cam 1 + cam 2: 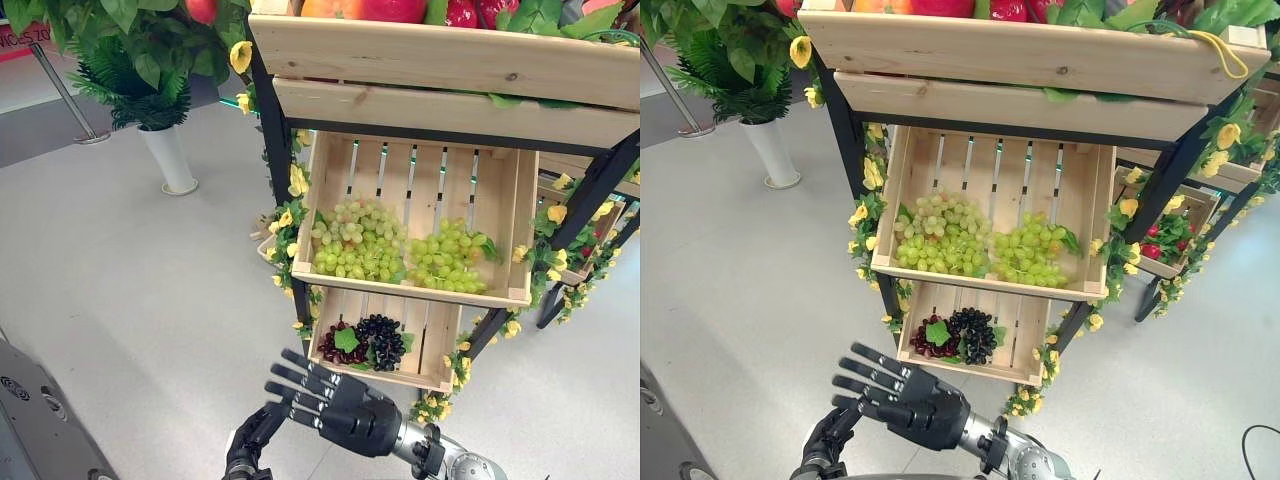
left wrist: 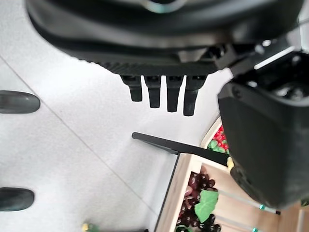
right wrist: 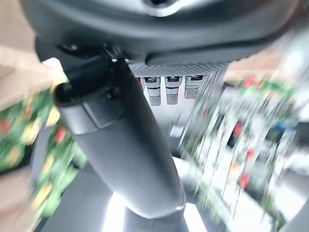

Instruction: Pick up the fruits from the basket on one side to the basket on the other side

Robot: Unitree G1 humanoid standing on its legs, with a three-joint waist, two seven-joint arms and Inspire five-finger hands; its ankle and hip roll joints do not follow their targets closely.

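- Right hand point(image 1: 345, 408) is hovering, fingers spread, holding nothing, below the lower crate point(image 1: 437, 352).
- Left hand point(image 1: 250, 440), fingers relaxed, is hanging beside it.
- Dark grapes point(image 1: 365, 342) are lying at the crate's left edge.

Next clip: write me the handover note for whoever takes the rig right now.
Right hand: open, fingers spread, holding nothing, low in front of the bottom crate.
Left hand: low beside the right hand, fingers straight in its wrist view, holding nothing.
Fruit: green grapes lie in the middle crate; dark grapes lie in the bottom crate.
Done or left: neither hand carries fruit; whether any fruit has changed crates cannot be told from this moment.
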